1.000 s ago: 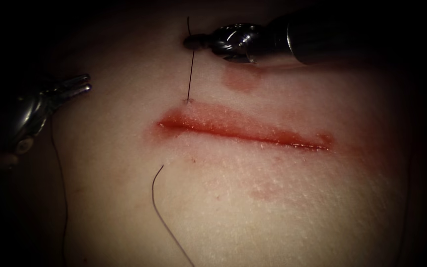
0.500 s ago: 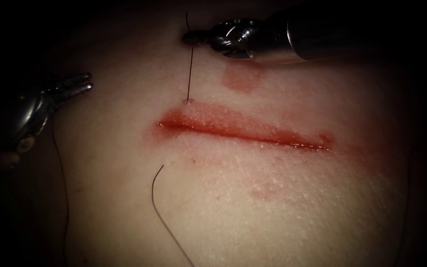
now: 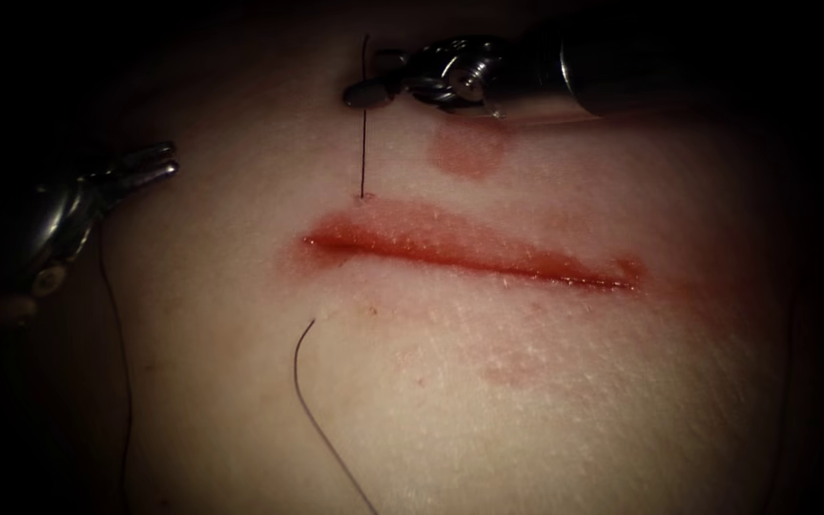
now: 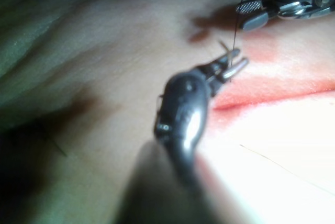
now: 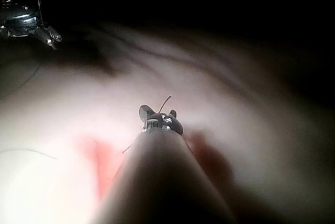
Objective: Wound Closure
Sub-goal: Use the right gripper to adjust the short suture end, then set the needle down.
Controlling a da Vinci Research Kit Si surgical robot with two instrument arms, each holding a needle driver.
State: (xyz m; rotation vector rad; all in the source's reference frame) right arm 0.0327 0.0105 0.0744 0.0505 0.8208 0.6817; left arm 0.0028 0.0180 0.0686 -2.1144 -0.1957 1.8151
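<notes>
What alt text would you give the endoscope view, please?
A straight thread rises from the tissue above the left end of the cut, between the right tool's open jaws. The left tool, nearly closed on the needle, sits at left; more thread trails below.

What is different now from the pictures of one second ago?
The right end effector opened its jaws and released the thread, which now stands straighter, still in the tissue above the cut. The left end effector, nearly closed on the needle, and the rest of the thread stayed.
</notes>
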